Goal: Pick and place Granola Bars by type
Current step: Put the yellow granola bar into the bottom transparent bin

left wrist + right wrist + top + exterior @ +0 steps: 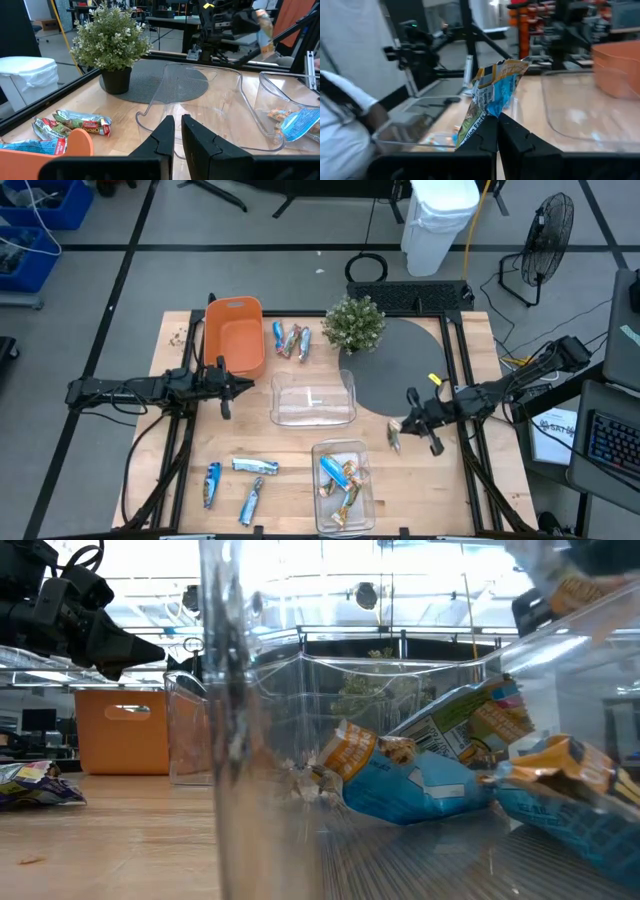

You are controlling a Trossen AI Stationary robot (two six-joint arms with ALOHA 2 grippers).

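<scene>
Granola bars lie in groups: three blue-and-silver ones (240, 480) on the table's near left, several by the orange bin (290, 340), and several inside the near clear bin (342, 480), lying on its floor (440, 785). My right gripper (402, 425) hovers right of the clear bins, just off the dark mat, shut on a blue-and-gold bar (492, 92). My left gripper (248, 387) waits shut (178, 131) beside the orange bin, touching nothing. My right gripper pinches the blue-and-gold bar by one end of its wrapper (492, 114) between the two fingers (512, 132). The rest of the bar sticks out beyond the fingertips. In the low view the bar (585, 590) is lifted well clear of the table.
An orange bin (234, 335) stands far left, and a second clear bin (313, 398) sits mid-table between the arms. A potted plant (354, 323) stands at the far edge of a round dark mat (400, 365). Bare wood shows along the near right (420, 490).
</scene>
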